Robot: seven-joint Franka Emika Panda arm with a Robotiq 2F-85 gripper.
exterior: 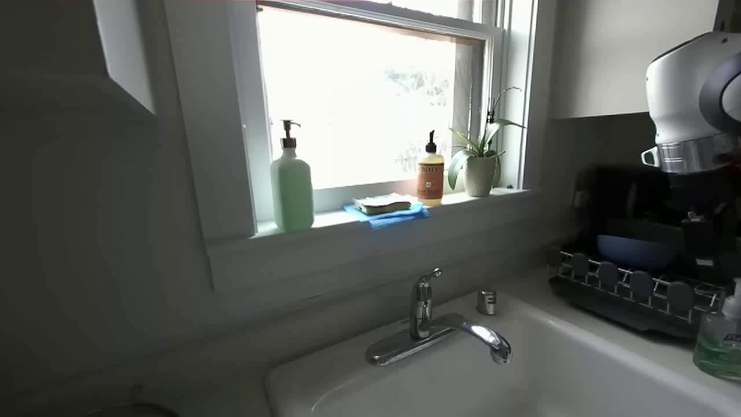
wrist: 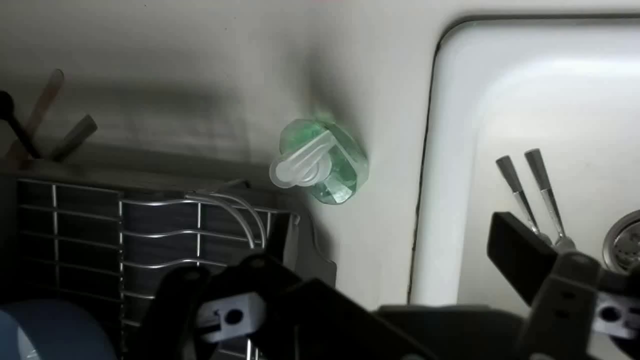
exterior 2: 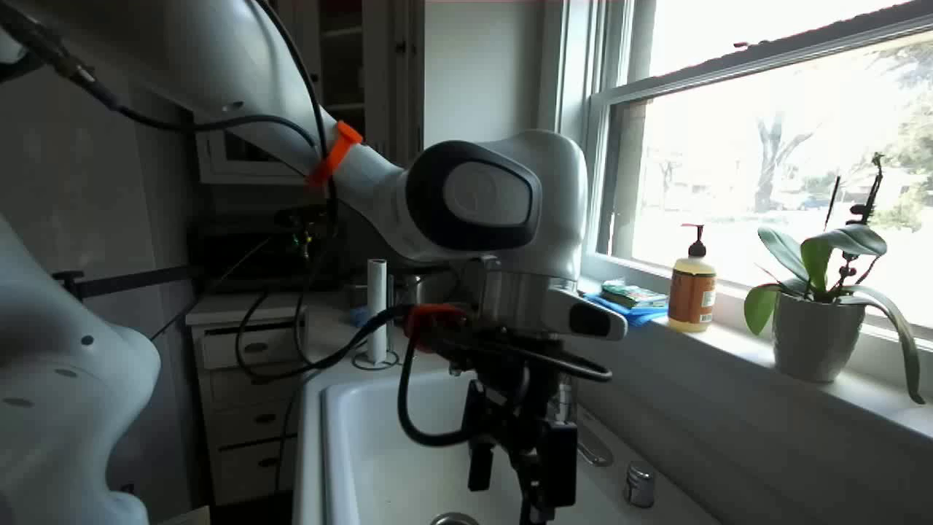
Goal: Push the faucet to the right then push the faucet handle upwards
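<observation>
Two gray-handled utensils (wrist: 540, 170) lie by the drain (wrist: 622, 242) in our sink (wrist: 445, 210), per the wrist view. In an exterior view we see the chrome faucet (exterior: 422, 327) at the sink's back edge, below the window (exterior: 347, 116), spout (exterior: 480, 330) hanging out over the sink, with its stubby faucet handle (exterior: 428, 277) topping the post (exterior: 421, 304). Our fingers (wrist: 520, 257) are spread wide, well apart from the faucet; in that wrist view one overlaps the dish rack (wrist: 198, 217), one the sink. We've got a pump bottle of green liquid (wrist: 347, 172) on the counter (wrist: 385, 235) near that rack.

The faucet (exterior: 422, 318) is glossy metal, the sink (wrist: 450, 150) smooth.
</observation>
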